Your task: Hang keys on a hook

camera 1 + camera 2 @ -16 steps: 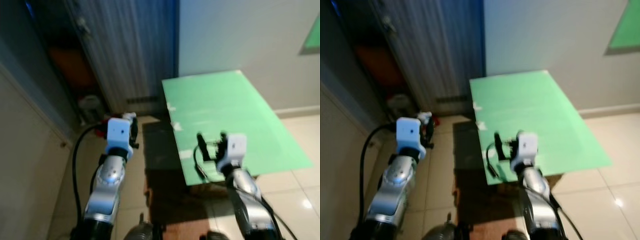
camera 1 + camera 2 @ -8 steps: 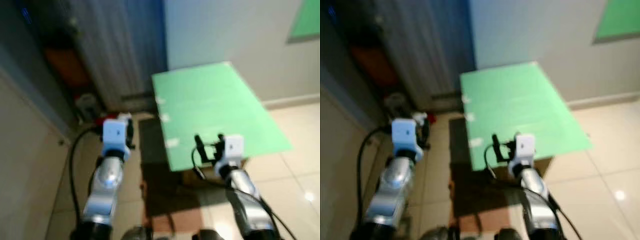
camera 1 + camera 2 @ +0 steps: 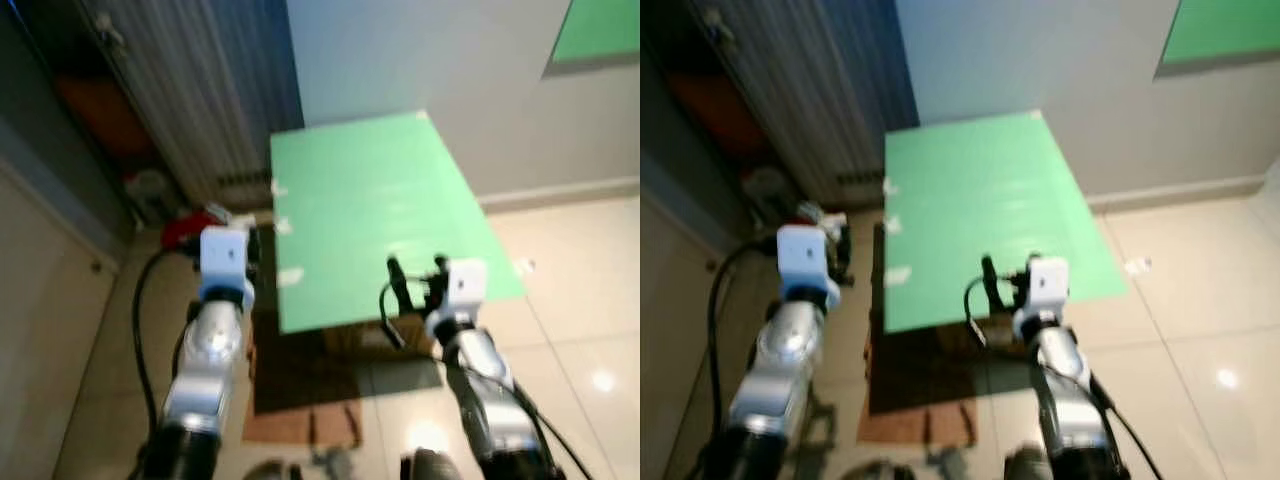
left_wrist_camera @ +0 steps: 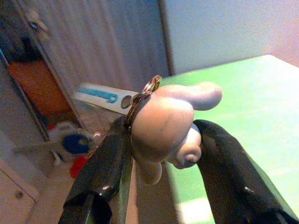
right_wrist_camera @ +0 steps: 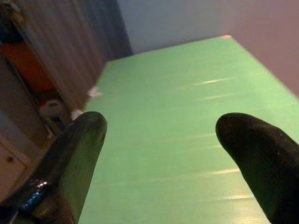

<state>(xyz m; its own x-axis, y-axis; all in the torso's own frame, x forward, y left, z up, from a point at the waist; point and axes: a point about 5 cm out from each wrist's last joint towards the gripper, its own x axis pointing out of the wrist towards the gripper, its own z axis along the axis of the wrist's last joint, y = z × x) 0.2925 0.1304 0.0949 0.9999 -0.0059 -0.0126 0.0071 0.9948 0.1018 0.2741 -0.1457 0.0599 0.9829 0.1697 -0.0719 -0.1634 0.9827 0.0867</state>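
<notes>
Status: carry stage, hanging judged not yet done | left gripper pinched pale keychain charm, split ring and tag attached | right gripper spread, empty, above green table | hook unlocated.

Head pics blurry & a bit dim; shiny glare spots on floor at 4 o'clock.
</notes>
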